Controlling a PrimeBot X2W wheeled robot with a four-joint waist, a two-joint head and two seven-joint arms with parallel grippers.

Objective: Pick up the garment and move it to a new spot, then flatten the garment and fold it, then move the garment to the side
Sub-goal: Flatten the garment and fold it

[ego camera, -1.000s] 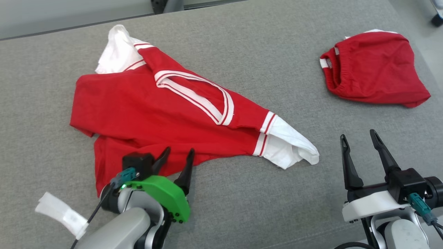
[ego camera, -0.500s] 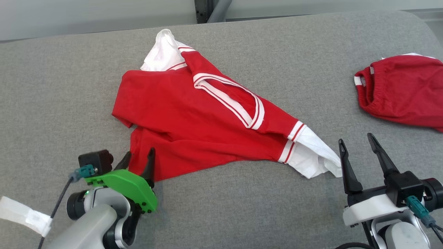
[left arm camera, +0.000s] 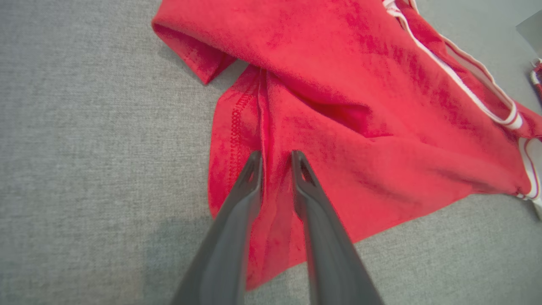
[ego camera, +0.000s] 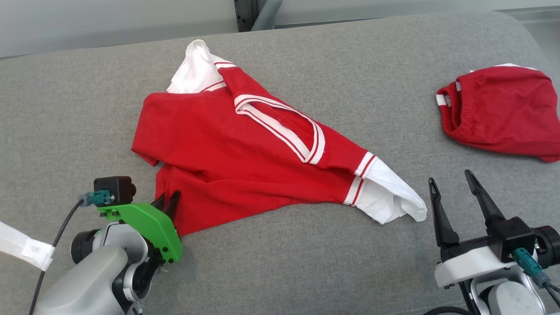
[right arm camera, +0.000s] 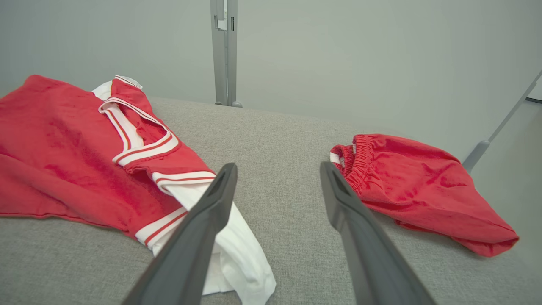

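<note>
Shows a red jersey (ego camera: 245, 157) crumpled on the grey tabletop (ego camera: 372, 57), long axis slanting from far left to near right. Places the left pincer (ego camera: 168, 197) at its near-left hem, narrowed over a cloth ridge, grip uncertain. Leaves the right pincer (ego camera: 449, 176) wide open, empty, just beside the white sleeve (ego camera: 389, 197).

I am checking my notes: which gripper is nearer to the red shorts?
Right. The right gripper stands open on the near side of the red shorts, not touching them. The left gripper is far off to their left, closing on the red shirt near its hem.
</note>
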